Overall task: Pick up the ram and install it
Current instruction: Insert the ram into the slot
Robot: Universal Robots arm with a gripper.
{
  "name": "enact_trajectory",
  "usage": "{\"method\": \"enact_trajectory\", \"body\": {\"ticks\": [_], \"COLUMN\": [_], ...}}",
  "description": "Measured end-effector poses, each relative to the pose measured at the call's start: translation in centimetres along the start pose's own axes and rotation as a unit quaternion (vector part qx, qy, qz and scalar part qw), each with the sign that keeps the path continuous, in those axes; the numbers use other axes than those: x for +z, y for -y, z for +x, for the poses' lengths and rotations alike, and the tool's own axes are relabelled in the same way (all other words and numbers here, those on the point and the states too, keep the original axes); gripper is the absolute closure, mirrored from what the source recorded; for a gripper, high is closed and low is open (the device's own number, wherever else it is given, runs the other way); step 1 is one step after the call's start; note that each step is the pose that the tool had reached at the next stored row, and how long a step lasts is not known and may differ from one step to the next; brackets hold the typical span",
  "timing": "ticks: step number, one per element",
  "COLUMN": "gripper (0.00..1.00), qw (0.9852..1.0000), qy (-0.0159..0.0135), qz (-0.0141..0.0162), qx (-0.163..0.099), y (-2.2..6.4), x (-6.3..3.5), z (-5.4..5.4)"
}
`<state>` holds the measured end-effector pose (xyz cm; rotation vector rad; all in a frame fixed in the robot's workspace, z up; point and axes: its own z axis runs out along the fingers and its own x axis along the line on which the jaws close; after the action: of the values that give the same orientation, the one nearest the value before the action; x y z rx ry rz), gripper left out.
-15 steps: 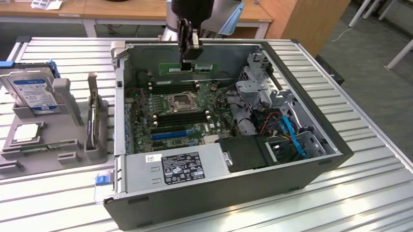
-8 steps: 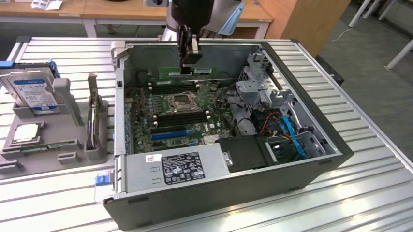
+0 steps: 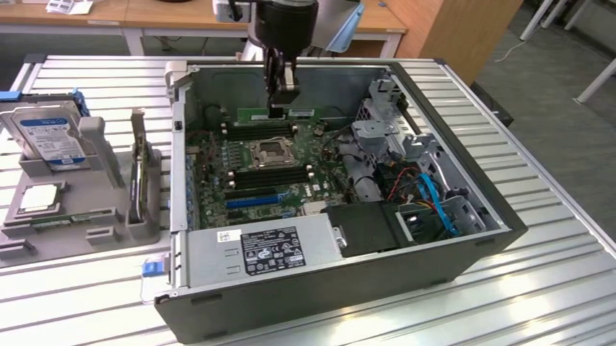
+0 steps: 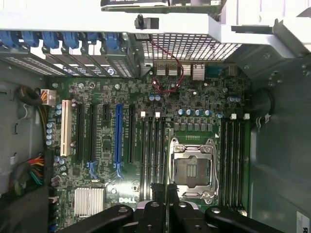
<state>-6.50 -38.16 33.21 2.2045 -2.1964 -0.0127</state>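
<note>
Fingers [image 3: 280, 92] are clamped narrow on the ram [image 3: 304, 113], holding the green stick level inside the open computer case [image 3: 385, 288], just above the black memory slots [image 3: 258, 130] beside the processor socket [image 3: 270, 151]. It's the carry-to-slot step, I'd say; seating it calls for lining its edge over one slot.

We see the gripper [image 3: 278, 105] reaching down into the open computer case [image 3: 385, 303], clamped on the middle of the ram [image 3: 306, 113]. The green stick sits level over the black memory slots [image 3: 258, 131] on the near side of the CPU socket [image 3: 273, 151], and we cannot tell whether it touches them. The case lies on a slatted metal table [image 3: 539, 288], and at the exterior view's left a grey fixture [image 3: 97, 144] holds a blue-labelled hard drive [image 3: 48, 137] upright.
</note>
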Motion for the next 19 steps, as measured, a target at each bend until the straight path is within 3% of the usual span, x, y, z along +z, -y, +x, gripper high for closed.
{"method": "enact_trajectory", "body": {"ticks": [19], "gripper": [0.87], "qw": [1.0], "qy": [0.0], "qz": [0.0], "qx": [0.0], "y": [0.05], "x": [3.46], "z": [-0.1]}}
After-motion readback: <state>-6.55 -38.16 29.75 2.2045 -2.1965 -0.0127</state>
